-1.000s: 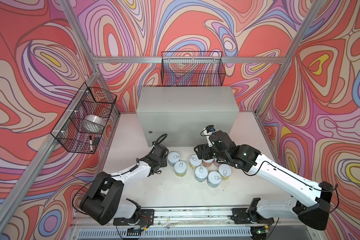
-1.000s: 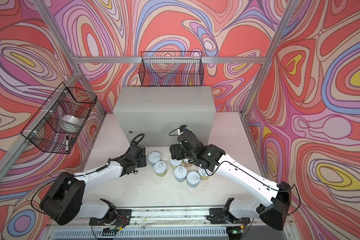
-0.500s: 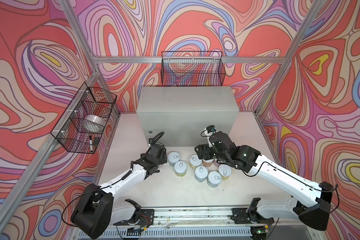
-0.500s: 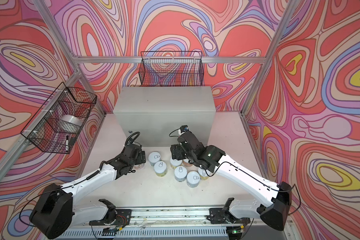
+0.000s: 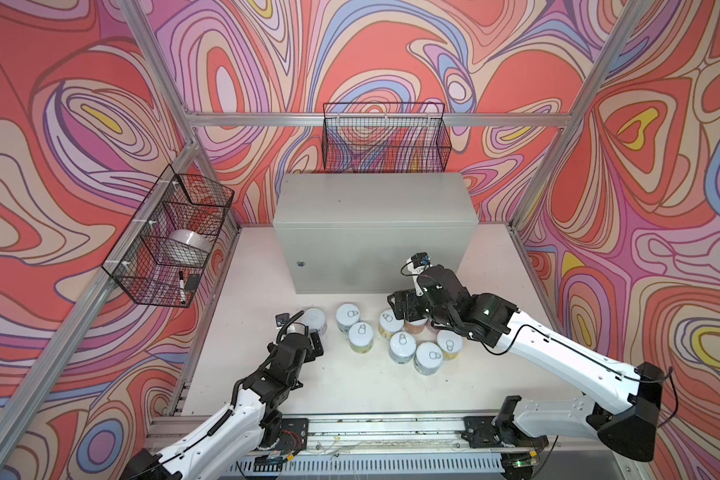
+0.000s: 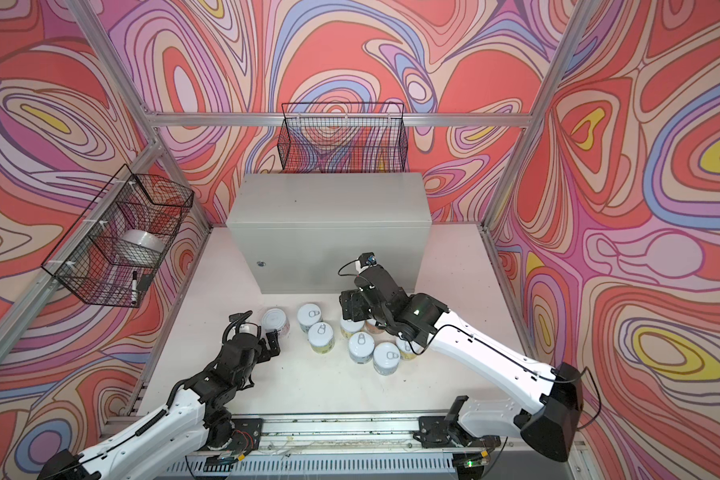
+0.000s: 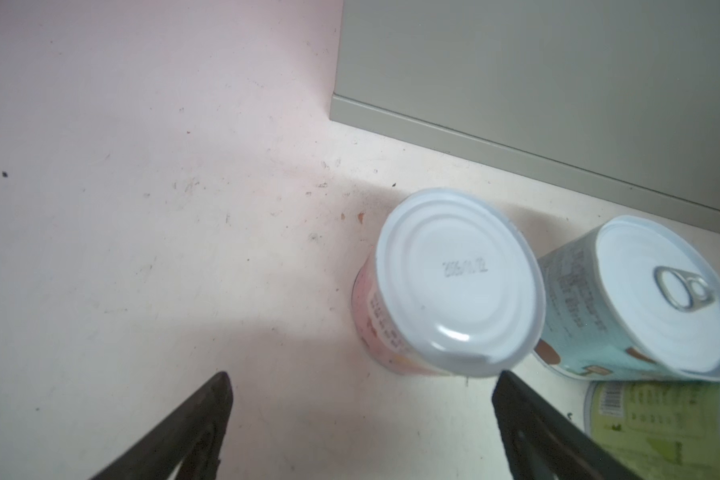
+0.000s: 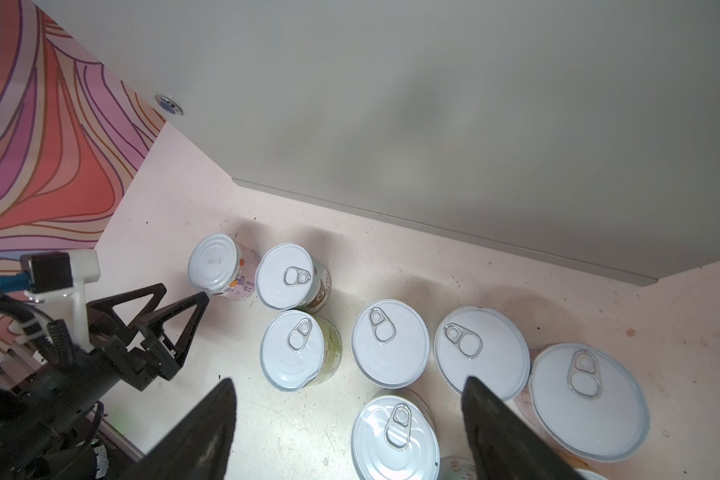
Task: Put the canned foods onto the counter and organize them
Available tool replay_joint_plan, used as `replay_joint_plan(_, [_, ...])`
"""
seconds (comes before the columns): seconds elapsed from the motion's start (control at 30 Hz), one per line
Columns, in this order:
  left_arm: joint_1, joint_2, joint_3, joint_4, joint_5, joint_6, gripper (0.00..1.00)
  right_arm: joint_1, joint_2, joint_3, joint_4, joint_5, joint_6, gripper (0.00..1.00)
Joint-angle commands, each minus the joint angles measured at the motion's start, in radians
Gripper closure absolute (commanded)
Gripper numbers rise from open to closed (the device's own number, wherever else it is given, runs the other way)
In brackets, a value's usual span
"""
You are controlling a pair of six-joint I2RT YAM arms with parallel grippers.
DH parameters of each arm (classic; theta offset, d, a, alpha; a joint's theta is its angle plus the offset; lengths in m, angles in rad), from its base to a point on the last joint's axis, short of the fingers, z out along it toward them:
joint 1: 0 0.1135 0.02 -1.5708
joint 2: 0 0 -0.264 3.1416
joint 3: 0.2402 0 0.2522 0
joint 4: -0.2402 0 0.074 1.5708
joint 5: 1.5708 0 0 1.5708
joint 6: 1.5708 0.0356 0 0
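On the left of the pale table [image 5: 246, 291], the left arm [image 5: 242, 411] reaches low and forward from the front rail [image 5: 371, 424], with its wrist tipped down. The left gripper [image 7: 362, 380] has its jaws spread wide with nothing between them, and its fingertips stop just short of the pink can [image 7: 454, 282]. That can stands on end, axis vertical but inverted, so its plain date-stamped base faces up. Just beside it the blue can [image 7: 657, 299] stands upright with its pull-tab up; whether the two touch cannot be told. The green can [image 7: 661, 428] sits nearer the rail. Further right the other cans [image 5: 402, 347] cluster together, all upright with tabs up. Every can rests on the table before the grey cabinet [image 5: 375, 199]. The right arm [image 5: 558, 353] stretches in from the front right corner. Its right gripper [image 8: 348, 384] hovers over the cluster, jaws apart and gripping nothing.
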Motion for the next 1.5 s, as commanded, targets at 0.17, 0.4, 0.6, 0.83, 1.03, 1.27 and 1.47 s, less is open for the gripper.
replay_joint_plan(0.17, [-0.033,-0.064,0.000,0.089,0.035,0.037,0.00,0.008,0.005,-0.017,0.032,-0.015,-0.020,0.13])
replay_joint_plan(0.4, [-0.119,0.250,0.052,0.257,-0.057,0.053,0.00,0.007,-0.012,-0.035,0.042,0.007,-0.035,0.13])
replay_joint_plan(0.6, [-0.140,0.412,0.056,0.411,-0.124,0.050,0.00,0.008,-0.027,-0.041,0.033,0.031,-0.056,0.13])
replay_joint_plan(0.83, [-0.140,0.564,0.063,0.576,-0.197,0.079,0.00,0.008,-0.017,-0.017,0.028,0.051,-0.087,0.12])
replay_joint_plan(1.03, [-0.140,0.764,0.089,0.757,-0.215,0.103,0.00,0.007,0.006,0.000,0.042,0.054,-0.090,0.12])
replay_joint_plan(1.27, [-0.141,0.988,0.066,1.073,-0.225,0.094,0.04,0.008,0.011,0.021,0.025,0.066,-0.094,0.12])
replay_joint_plan(1.47, [-0.140,1.082,0.023,1.208,-0.290,0.071,0.08,0.008,0.023,0.023,0.026,0.066,-0.093,0.12])
